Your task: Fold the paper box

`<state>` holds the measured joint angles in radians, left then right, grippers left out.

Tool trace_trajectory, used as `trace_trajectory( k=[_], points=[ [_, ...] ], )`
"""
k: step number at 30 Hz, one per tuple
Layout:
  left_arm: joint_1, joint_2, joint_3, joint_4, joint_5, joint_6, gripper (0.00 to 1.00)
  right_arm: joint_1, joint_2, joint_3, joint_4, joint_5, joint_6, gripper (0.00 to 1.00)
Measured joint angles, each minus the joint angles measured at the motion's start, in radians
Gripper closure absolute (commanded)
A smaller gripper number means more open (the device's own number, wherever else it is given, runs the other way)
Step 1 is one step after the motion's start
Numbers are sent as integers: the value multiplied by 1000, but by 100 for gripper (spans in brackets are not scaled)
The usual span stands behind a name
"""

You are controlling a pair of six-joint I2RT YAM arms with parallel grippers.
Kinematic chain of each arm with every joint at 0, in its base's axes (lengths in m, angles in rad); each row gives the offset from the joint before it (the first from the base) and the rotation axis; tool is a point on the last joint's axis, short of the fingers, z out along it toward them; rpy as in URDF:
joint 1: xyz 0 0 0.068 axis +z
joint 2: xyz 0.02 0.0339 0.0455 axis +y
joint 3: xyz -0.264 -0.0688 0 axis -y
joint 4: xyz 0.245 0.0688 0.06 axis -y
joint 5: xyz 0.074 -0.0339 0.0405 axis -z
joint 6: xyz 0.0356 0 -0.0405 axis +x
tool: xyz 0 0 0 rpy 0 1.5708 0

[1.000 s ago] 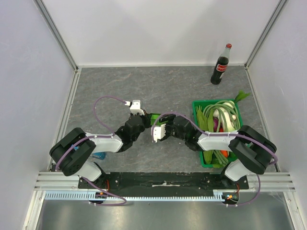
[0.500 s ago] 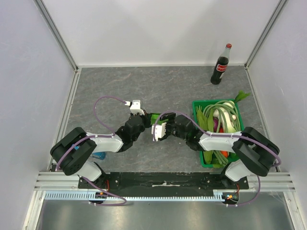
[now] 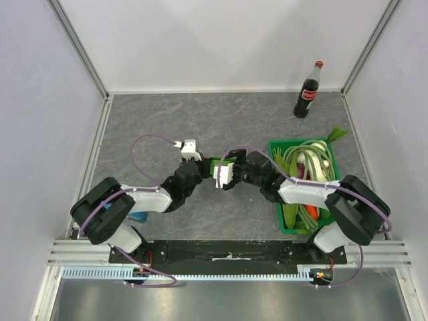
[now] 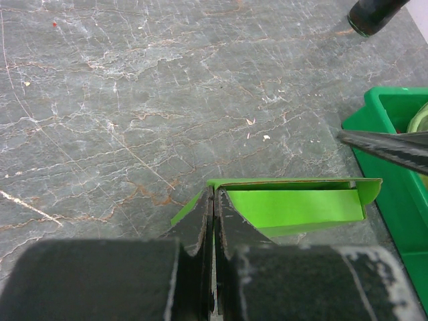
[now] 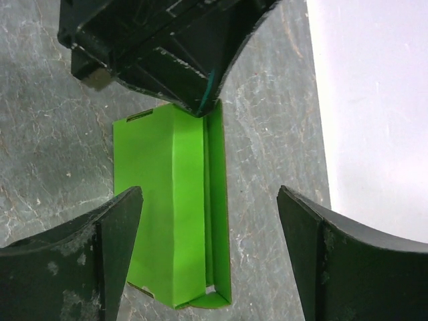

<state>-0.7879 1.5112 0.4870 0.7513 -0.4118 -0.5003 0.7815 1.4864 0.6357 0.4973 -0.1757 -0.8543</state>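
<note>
**Green box pinned at one end, second pincer open around it**

From above, the paper box (image 3: 215, 162) lies mid-bench, nearer the near edge than the far one and just left of the crate (image 3: 273, 143). Both arms meet over it.

Left wrist view: the left pincer (image 4: 214, 200) is clamped together on a thin upright wall at one end of the paper box.

Right wrist view: the right pincer (image 5: 208, 194) stands wide apart, one finger on either side of the paper box, touching nothing.

The card looks light and flimsy, likely to slide or crumple; a creased side wall seems the best hold

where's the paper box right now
In the top view the paper box is near the middle of the table, left of the crate, pinched by the left gripper, with the open right gripper around it.
</note>
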Motion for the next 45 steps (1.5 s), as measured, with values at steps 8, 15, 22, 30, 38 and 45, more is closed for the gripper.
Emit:
trace_trajectory(
  k=[8, 15, 22, 30, 38, 45],
  points=[
    [0, 1, 0, 3, -1, 0, 98, -1, 73, 26, -5, -13, -11, 20],
    [0, 2, 0, 6, -2, 0, 98, 15, 80, 18, 34, 26, -22, 30],
    [0, 8, 0, 14, -2, 0, 98, 25, 86, 8, 44, 43, -29, 33],
    [0, 8, 0, 14, -2, 0, 98, 27, 92, 8, 50, 47, -33, 39],
    [0, 8, 0, 15, -2, 0, 98, 34, 112, 8, 72, 63, -37, 42],
    [0, 9, 0, 16, -4, 0, 98, 54, 117, 8, 86, 107, -48, 51]
  ],
)
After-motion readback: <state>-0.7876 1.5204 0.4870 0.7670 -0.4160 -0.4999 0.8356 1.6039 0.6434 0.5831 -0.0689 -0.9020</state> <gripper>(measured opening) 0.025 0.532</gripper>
